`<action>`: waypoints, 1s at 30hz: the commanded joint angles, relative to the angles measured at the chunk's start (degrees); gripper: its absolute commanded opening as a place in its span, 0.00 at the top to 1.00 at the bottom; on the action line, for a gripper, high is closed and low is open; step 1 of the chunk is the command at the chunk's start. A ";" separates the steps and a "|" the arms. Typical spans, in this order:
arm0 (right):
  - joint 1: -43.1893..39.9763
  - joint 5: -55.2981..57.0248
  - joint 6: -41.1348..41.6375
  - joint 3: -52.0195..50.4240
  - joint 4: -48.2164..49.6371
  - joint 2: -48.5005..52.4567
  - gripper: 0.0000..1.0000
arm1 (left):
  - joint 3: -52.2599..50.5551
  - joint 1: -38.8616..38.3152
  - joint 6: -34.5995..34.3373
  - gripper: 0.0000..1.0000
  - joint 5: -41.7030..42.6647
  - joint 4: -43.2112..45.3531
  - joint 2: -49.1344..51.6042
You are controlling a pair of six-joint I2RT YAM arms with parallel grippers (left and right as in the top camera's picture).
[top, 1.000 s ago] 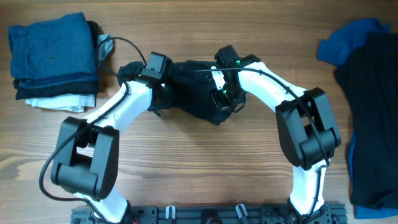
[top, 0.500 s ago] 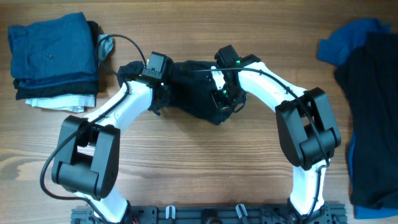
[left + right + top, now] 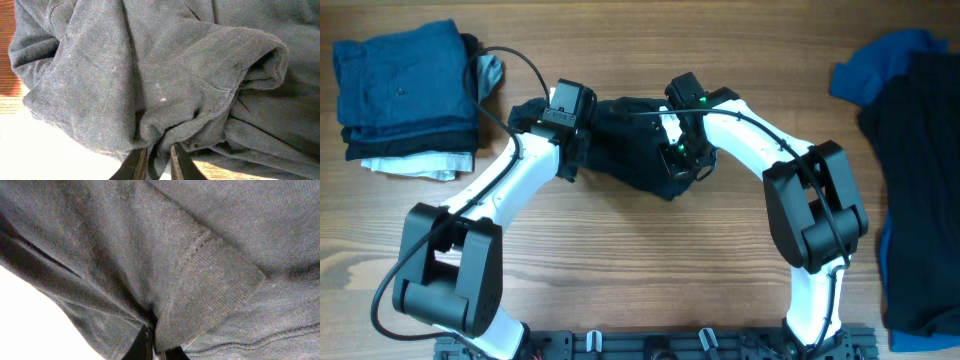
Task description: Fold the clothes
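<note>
A wooden table [image 3: 640, 270] fills the overhead view. Two white arms with black joints reach over it from the near edge: the left arm [image 3: 500, 185] and the right arm [image 3: 760, 140] bend toward each other and meet at the middle of the table.

At the far right edge lies a loose heap of clothes [image 3: 920, 190]. It is a large near-black garment, with a mid blue one [image 3: 865, 70] showing from under it at the top. At the far left corner stands a folded stack [image 3: 405, 90] – blue cloth on top, a dark layer below it and a white layer [image 3: 420, 165] at the bottom.

The navy shirt [image 3: 630, 140] is in the centre of the table, bunched into a crumpled mass between the two wrists and close beside the folded stack, but well apart from the heap.

The left gripper [image 3: 159, 160] has its two fingers close together, and a fold of the navy shirt is pinched between them; the wrist view shows a hemmed edge (probably a sleeve opening) just above. The right gripper [image 3: 152, 347] is closed as well – its jaws hold a thin edge of the same shirt, beside a stitched hem.

A thin black cable [image 3: 515, 62] makes a loop above the left wrist, near the folded stack.
</note>
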 commanded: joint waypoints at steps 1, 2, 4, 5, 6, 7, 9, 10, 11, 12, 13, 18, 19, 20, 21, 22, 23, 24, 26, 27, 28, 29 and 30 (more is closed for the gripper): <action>-0.02 1.42 0.87 1.25 0.07 0.98 0.96 | -0.39 0.20 0.44 0.92 -1.16 -0.13 -1.25; -0.02 1.40 0.85 1.25 0.04 0.98 0.96 | -0.39 0.20 0.44 0.96 -1.16 -0.15 -1.25; -0.02 1.40 0.87 1.25 0.07 0.98 0.96 | -0.39 0.20 0.44 0.96 -1.16 -0.17 -1.29; -0.02 1.40 0.87 1.25 0.09 0.98 0.96 | -0.39 0.20 0.44 0.96 -1.16 -0.17 -1.31; -0.02 1.40 0.87 1.25 0.09 0.98 0.96 | -0.39 0.20 0.44 0.96 -1.16 -0.17 -1.31; -0.02 1.40 0.87 1.25 0.11 0.98 0.96 | -0.39 0.20 0.44 0.96 -1.16 -0.17 -1.31; -0.02 1.40 0.90 1.25 0.11 0.98 0.96 | -0.39 0.20 0.44 0.96 -1.16 -0.15 -1.31; -0.02 1.40 0.90 1.25 0.13 0.98 0.96 | -0.39 0.20 0.44 0.96 -1.16 -0.15 -1.29; -0.02 1.40 1.01 1.25 0.13 0.98 0.96 | -0.39 0.20 0.42 0.94 -1.11 -0.15 -1.29; -0.02 1.40 1.14 1.25 0.13 0.98 0.96 | -0.42 0.20 0.42 0.89 -1.07 -0.15 -1.27; -0.02 1.40 1.14 1.25 0.13 0.98 0.96 | -0.42 0.20 0.42 0.85 -1.09 -0.13 -1.27; -0.02 1.40 1.27 1.25 0.13 0.98 0.96 | -0.42 0.20 0.42 0.76 -0.92 0.31 0.46; -0.02 1.42 1.27 1.25 0.13 0.98 0.96 | -0.42 0.20 0.42 0.77 -0.92 0.31 0.79; -0.02 1.40 1.27 1.25 0.11 0.98 0.96 | -0.42 0.20 0.42 0.77 -0.92 0.31 1.27; -0.02 1.40 1.25 1.25 0.13 0.98 0.96 | -0.42 0.20 0.42 0.78 -0.92 0.31 1.66; -0.02 1.42 1.25 1.25 0.13 0.98 0.96 | -0.42 0.20 0.39 0.79 -0.92 0.31 1.70; -0.02 1.42 1.25 1.25 0.15 0.98 0.96 | -0.42 0.20 0.42 0.80 -0.92 0.31 1.75; -0.02 1.40 1.27 1.25 0.15 0.98 0.96 | -0.42 0.20 0.42 0.83 -0.92 0.31 1.75; -0.02 1.40 1.29 1.25 0.17 0.98 0.96 | -0.42 0.20 0.42 0.86 -0.92 0.35 1.97; -0.02 1.40 1.29 1.25 0.17 0.98 0.96 | -0.42 0.20 0.39 0.87 -0.92 0.48 2.12; -0.02 1.40 1.29 1.25 0.17 0.98 0.96 | -0.42 0.20 0.42 0.89 -0.92 0.55 2.40; -0.02 1.40 1.27 1.25 0.17 0.98 0.96 | -0.42 0.20 0.42 0.94 -0.92 0.55 2.60; -0.02 1.40 1.27 1.25 0.17 0.98 0.96 | -0.42 0.20 0.39 0.96 -0.92 0.52 2.60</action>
